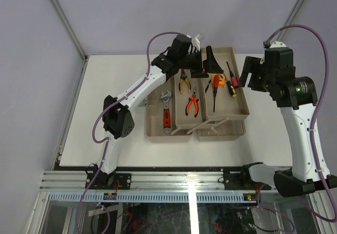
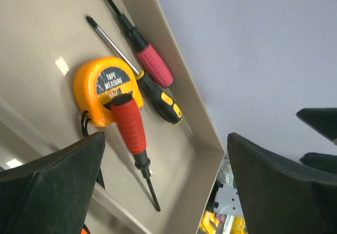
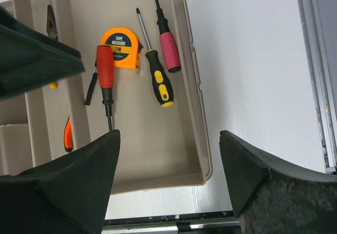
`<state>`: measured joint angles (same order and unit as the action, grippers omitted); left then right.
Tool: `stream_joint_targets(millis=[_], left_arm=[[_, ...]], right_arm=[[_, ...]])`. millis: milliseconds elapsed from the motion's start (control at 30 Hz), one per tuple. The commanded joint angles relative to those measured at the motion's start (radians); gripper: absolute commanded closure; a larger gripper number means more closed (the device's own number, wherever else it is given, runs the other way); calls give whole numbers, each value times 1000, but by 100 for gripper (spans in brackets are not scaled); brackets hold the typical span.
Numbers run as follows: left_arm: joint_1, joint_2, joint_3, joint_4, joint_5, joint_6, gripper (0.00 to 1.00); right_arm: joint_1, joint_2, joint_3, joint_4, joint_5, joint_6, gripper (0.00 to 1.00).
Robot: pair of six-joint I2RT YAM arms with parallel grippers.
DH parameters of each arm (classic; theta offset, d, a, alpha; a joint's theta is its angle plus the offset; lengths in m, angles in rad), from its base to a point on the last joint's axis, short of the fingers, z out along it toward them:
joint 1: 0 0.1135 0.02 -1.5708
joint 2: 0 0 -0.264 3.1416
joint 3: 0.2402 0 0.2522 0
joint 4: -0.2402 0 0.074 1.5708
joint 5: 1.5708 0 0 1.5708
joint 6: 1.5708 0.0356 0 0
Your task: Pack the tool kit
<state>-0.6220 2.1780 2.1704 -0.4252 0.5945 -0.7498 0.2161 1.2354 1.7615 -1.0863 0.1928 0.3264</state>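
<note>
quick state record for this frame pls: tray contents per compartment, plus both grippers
tray: beige, compartmented
left compartment: wrench
middle compartment: yellow pliers, orange pliers
right compartment: tape measure, red screwdriver, yellow-black screwdriver, pink screwdriver
left gripper: open, empty, over right compartment
right gripper: open, empty, near tray's right wall

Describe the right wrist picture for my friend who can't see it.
A beige tray holds an orange tape measure, a red screwdriver, a yellow-and-black screwdriver and a pink screwdriver. Two black fingers stand wide apart at the bottom edge, over the tray and white table.
</note>
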Motion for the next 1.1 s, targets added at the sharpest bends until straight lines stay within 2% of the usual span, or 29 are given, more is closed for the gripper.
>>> stream_joint_targets(millis=[0, 167, 267, 400, 500, 667, 733, 833, 1067], left_arm=[[23, -39, 29, -59, -60, 67, 0], [86, -145, 97, -104, -194, 150, 0], [188, -256, 39, -102, -300, 162, 0], [390, -406, -154, -93, -370, 127, 0], [551, -496, -315, -148, -382, 72, 0], [722, -616, -688, -265, -390, -22, 0], [754, -626, -800, -322, -383, -94, 4], [776, -647, -922, -334, -334, -196, 14], [784, -632, -891, -353, -421, -256, 23]], right_arm=[[7, -25, -20, 38, 8, 15, 17], [6, -20, -29, 50, 3, 5, 17], [7, -9, -28, 56, 1, -4, 17], [7, 3, -35, 72, -6, -17, 17], [7, 11, -55, 91, -17, -23, 17], [8, 20, -92, 122, -41, -25, 17], [7, 24, -97, 124, -44, -27, 17], [8, 28, -91, 114, -38, -35, 17], [7, 20, -81, 89, -20, -34, 17]])
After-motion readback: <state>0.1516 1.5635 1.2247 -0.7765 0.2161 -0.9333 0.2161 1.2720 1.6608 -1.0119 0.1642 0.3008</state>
